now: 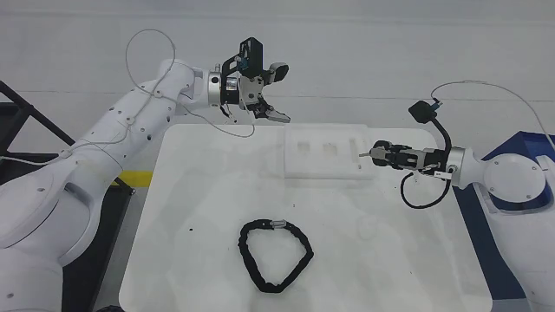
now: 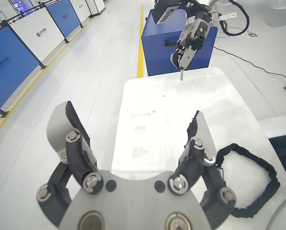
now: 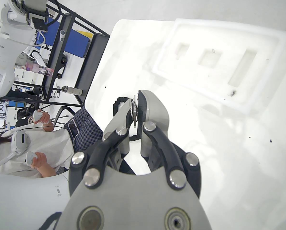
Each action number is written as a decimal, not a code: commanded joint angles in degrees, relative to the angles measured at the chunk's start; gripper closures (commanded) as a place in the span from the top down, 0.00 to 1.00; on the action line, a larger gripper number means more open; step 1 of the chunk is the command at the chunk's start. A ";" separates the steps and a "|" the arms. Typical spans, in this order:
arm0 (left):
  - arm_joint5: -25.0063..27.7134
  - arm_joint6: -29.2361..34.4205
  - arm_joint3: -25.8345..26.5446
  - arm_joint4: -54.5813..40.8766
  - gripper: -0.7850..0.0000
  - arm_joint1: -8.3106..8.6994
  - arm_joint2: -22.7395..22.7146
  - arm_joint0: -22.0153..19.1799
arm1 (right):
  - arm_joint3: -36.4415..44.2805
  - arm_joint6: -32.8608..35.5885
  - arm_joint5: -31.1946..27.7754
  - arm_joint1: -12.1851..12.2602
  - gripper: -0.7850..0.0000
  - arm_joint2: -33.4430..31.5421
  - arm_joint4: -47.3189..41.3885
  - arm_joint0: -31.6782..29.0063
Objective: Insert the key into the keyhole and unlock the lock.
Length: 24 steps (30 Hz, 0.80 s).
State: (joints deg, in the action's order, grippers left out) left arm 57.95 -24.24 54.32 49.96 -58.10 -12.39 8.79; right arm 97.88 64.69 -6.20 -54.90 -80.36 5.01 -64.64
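Right gripper (image 1: 378,152), arm stretched level over the table (image 1: 199,225), pinches the key (image 1: 363,152) just beside the foam tray (image 1: 303,166). Left gripper (image 1: 276,94) hovers at the far edge (jaws spread wide). The chain lock (image 1: 276,256) lies near the front, apart from the 2.

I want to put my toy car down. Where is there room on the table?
Bare table lies left of the lock and the foam tray, and again right of the lock, up to the table's edge. It is crowded at the tray's right end, where the right gripper holds the key.
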 commanded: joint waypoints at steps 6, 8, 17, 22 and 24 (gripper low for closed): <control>-0.43 4.26 1.01 1.66 1.00 1.15 -1.89 3.43 | 0.00 0.00 0.00 0.00 0.00 0.00 0.00 0.00; -0.12 4.86 1.25 2.71 1.00 1.61 -2.34 4.85 | 0.00 0.00 0.00 0.00 0.00 0.00 0.00 0.00; -1.68 1.97 4.24 11.38 1.00 3.79 -4.39 12.16 | 0.00 0.00 0.00 0.00 0.00 0.00 0.00 0.00; -3.96 -1.06 5.54 16.97 1.00 4.49 -4.96 16.21 | 0.00 0.00 0.00 0.00 0.00 0.00 0.00 0.00; -3.47 -2.66 6.23 19.19 1.00 4.62 -4.97 17.43 | 0.00 0.00 0.00 0.00 0.00 0.00 0.00 0.00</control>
State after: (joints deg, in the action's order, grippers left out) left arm 54.16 -26.06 60.25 68.01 -53.53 -17.34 25.68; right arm 97.88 64.68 -6.20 -54.90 -80.36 5.01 -64.64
